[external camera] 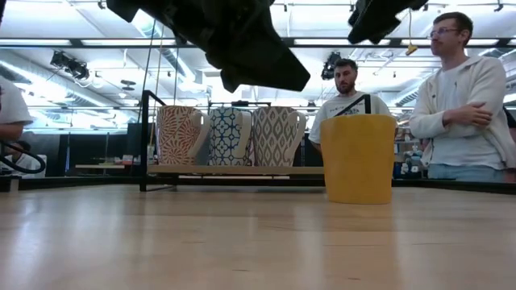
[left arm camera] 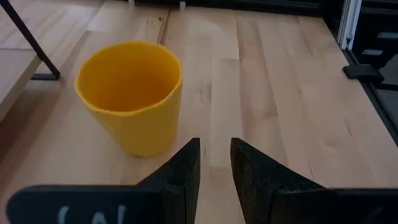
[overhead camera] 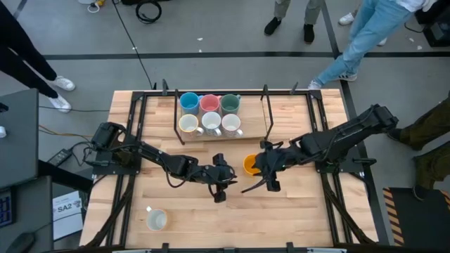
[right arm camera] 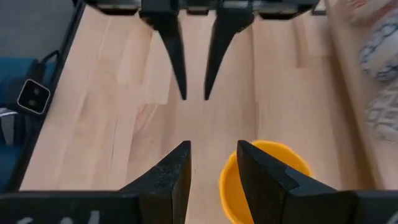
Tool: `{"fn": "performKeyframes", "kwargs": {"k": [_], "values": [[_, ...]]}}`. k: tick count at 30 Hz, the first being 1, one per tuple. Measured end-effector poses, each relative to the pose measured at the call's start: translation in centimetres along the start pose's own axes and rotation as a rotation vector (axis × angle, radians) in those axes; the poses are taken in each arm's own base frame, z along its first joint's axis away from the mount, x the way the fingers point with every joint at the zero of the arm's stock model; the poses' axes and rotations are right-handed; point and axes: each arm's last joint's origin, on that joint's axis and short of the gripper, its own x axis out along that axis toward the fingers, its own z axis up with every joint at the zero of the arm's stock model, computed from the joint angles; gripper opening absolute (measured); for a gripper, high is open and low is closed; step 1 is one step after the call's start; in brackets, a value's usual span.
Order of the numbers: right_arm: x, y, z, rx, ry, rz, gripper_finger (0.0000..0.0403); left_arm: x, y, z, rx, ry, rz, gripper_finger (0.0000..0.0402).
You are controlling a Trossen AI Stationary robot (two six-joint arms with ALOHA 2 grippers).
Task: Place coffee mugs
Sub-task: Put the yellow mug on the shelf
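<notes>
From above, six mugs stand in two rows of three on a low rack at the far middle of the wooden surface: a blue mug, a pink mug and a green mug behind, three pale mugs in front. An orange mug stands upright on the surface in front of the rack. The left tool hovers just left of it, and the right tool sits just right of it. Another pale mug stands alone near the front left corner. People's legs show on the floor beyond the surface.

At surface height, the orange mug stands free, with three patterned mugs side by side on the rack behind it. Dark arm parts hang overhead. Two people stand in the room behind.

In the left wrist view, the left tool has its fingers narrowly apart and empty, with the orange mug just beside and ahead of them.

In the right wrist view, the right tool has its fingers narrowly apart with nothing between them; the orange mug lies just beside one finger. The left tool faces it from across the surface.
</notes>
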Motion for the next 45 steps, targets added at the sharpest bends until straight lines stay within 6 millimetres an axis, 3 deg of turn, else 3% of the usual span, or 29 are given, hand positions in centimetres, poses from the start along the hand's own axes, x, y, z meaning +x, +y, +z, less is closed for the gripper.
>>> {"fn": "performKeyframes", "kwargs": {"k": [6, 14, 22, 32, 45], "values": [[2.3, 0.5, 0.0, -0.036, 0.122, -0.002, 0.0135, 0.0, 0.1, -0.2, -0.004, 0.018, 0.005, 0.0096], [4.9, 1.3, 1.9, -0.105, 0.363, -0.064, 0.0135, 0.0, 0.1, -0.2, -0.022, 0.024, 0.007, 0.0096], [8.5, 1.3, 1.8, -0.167, 0.531, -0.177, 0.0135, 0.0, 0.1, -0.3, -0.022, 0.030, 0.008, 0.0096], [8.7, 0.7, 1.9, -0.146, 0.537, -0.182, 0.0135, 0.0, 0.1, -0.3, -0.022, 0.036, 0.010, 0.0096], [10.2, 0.5, -0.1, -0.094, 0.540, -0.171, 0.0135, 0.0, 0.1, -0.4, -0.022, 0.036, 0.011, 0.0096]]}}
